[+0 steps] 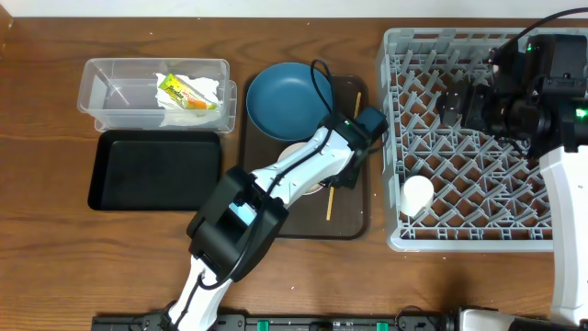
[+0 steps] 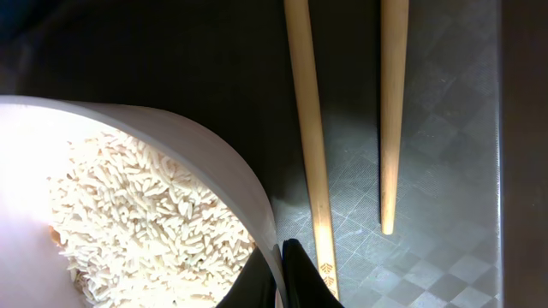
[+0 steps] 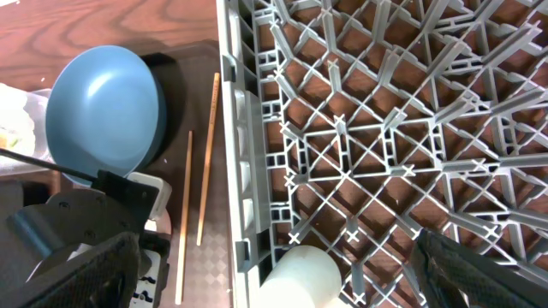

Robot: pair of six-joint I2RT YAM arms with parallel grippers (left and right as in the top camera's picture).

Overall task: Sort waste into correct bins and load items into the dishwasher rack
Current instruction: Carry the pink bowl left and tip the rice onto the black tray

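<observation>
Left wrist: my left gripper point(image 2: 276, 272) clenches the rim of the cream bowl point(image 2: 197, 162); I should lift level, keeping the rice point(image 2: 145, 231) inside the bowl.

Left arm point(image 1: 276, 179): white links, black joints, black cable, green LED, blue wrist block. Left pincer point(image 2: 277, 272): black fingers. Right arm point(image 1: 551, 101): black wrist, green LEDs, white link.

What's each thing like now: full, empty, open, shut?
clear tub, holds napkins, wrapper.
black tray, empty.
dark blue bowl, upright, empty.
cream bowl, holds rice.
chopsticks, lying flat.
white cup, tilted, in rack.
left pincer, shut on cream bowl.
right pincer, open.
</observation>
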